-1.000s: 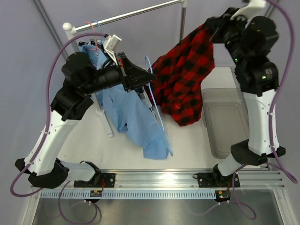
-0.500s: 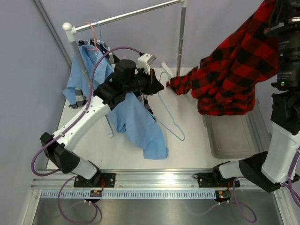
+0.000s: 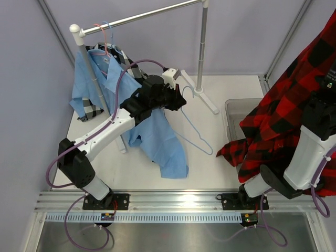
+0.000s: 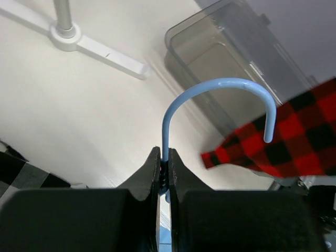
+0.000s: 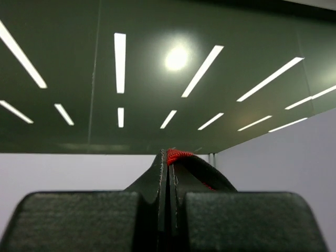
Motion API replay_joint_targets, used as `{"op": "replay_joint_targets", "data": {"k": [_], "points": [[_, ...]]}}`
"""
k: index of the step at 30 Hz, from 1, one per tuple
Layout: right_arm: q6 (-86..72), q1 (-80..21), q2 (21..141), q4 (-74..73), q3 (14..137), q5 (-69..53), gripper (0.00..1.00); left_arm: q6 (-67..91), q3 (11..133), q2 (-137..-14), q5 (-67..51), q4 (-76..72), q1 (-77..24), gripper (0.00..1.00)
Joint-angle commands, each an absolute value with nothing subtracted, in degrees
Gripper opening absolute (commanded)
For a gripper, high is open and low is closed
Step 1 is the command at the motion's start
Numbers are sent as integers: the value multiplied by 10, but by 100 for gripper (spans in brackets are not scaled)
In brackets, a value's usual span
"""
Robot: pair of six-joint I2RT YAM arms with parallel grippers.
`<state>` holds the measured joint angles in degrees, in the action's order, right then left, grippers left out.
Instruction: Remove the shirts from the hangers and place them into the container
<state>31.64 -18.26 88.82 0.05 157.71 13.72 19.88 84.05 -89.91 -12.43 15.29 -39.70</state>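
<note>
Top external view: your left arm climbs from its base at 7 o'clock, leans across the table [image 3: 215, 176] and bends at the elbow, so the left gripper [image 3: 177, 101] points toward 3 o'clock near the table's middle. Its jaws are clenched on the neck of a light blue hanger [image 4: 226, 80], just under the hook. The hanger's wire triangle trails off toward 5 o'clock, bare of any shirt. In the left wrist view the hook arches up and over toward the container [image 4: 220, 47].

Your right arm rises steeply from its base at 5 o'clock and leaves the picture at the right edge, so the right gripper [image 5: 167, 157] shows only in its own camera. That camera looks straight up at the ceiling lights, with the fingers pinched tight on a fold of red cloth. From there the red-and-black plaid shirt [image 3: 294, 105] hangs in a long drape down the 3 o'clock side. Its lower end covers the near part of the container, whose far rim shows at 2 o'clock. You cannot tell whether the cloth touches the bin.

The light blue shirt [image 3: 157, 142] hangs from the rail [image 3: 147, 18] at 10 o'clock, its tail spread on the table beneath your left forearm. The black-and-white check shirt [image 3: 93, 111] peeks out behind it.
</note>
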Motion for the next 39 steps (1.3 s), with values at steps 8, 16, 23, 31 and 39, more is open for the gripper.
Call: {"op": "replay_joint_targets", "data": {"k": [8,16,23,31,39], "points": [[281,-126,895,165,1610,81,0,234,848,-910,-72,120,-396,0],[337,-126,889,227,1626,27,0,143,832,-889,-59,147,-428,0],[470,-126,881,294,1600,4,0,186,748,-832,-81,182,-429,0],[393,-43,882,250,1436,133,0,197,744,-808,-106,257,-434,0],[225,102,893,109,1446,215,0,203,792,-799,-108,315,-435,0]]}}
